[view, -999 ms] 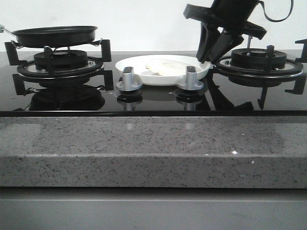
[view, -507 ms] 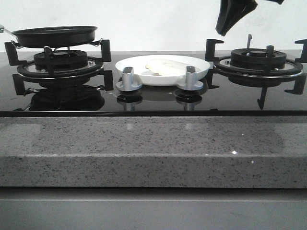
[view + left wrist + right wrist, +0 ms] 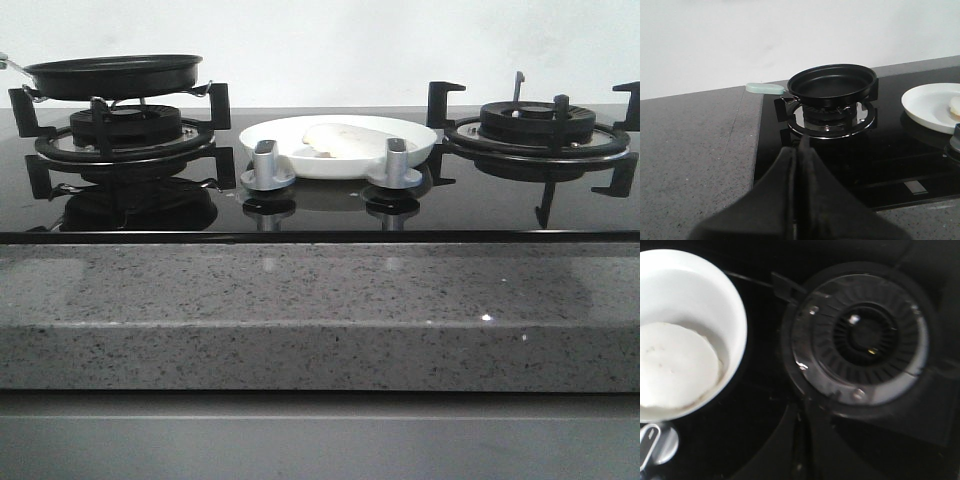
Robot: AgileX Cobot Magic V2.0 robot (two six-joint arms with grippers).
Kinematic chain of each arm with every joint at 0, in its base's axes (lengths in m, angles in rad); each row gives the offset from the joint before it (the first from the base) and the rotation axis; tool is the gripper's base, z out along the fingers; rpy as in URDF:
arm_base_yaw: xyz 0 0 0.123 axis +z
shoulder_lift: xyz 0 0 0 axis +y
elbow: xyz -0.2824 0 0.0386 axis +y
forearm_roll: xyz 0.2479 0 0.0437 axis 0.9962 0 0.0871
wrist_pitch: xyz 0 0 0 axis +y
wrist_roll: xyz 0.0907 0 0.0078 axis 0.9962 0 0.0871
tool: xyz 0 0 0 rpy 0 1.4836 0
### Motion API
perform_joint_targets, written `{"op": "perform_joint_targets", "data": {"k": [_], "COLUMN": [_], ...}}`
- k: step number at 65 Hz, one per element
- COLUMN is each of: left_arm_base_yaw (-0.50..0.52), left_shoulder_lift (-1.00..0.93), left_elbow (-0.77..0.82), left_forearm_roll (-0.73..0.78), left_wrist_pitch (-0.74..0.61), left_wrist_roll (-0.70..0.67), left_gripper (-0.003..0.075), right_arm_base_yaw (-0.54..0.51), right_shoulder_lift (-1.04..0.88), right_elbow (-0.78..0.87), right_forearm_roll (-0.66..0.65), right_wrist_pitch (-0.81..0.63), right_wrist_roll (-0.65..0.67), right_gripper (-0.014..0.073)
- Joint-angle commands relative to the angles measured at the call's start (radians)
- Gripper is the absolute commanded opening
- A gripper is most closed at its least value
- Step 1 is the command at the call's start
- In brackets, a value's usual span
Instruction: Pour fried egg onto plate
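The right wrist view looked down on the white plate with the pale fried egg lying flat inside it. Beside the plate sat a round burner on the glossy black cooktop, with a silver knob near the plate's rim. The right end effector showed dark and blurred, its fingers pressed together.

- Plain white wall across the top of the frame, bare and evenly lit.
- Grey speckled stone table filling the lower half, thick front edge, small glints of light at lower right.
- Glossy black glass hob set into it, mirroring what stands above.
- Black burner grates at left and right.
- Two silver knobs near centre.
- Paler grey band along the bottom edge.
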Motion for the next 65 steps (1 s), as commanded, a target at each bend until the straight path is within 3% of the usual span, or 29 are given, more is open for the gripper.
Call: {"op": "perform_joint_targets", "data": {"k": [1, 51, 65], "left_arm_base_yaw": [-0.010, -0.010, -0.010], "left_shoulder_lift": [0.010, 0.010, 0.010], "left_elbow": [-0.027, -0.027, -0.027], "left_forearm_roll": [-0.015, -0.015, -0.015], "left_wrist_pitch": [-0.086, -0.084, -0.084], "left_wrist_roll": [-0.007, -0.007, -0.007], "left_gripper": [-0.0019, -0.0019, -0.0019], "right_arm_base_yaw": [-0.008, -0.008, -0.008], "right_shoulder_lift": [-0.123, -1.025, -1.306], "right_elbow": [0.052, 1.120, 1.335], "right_forearm_roll": [-0.044, -0.033, -0.033], "right_wrist_pitch": [-0.075, -0.665, -0.702], "right_wrist_roll": [0.024, 0.043, 0.043], "right_gripper": [-0.0068, -0.0068, -0.0068]}}
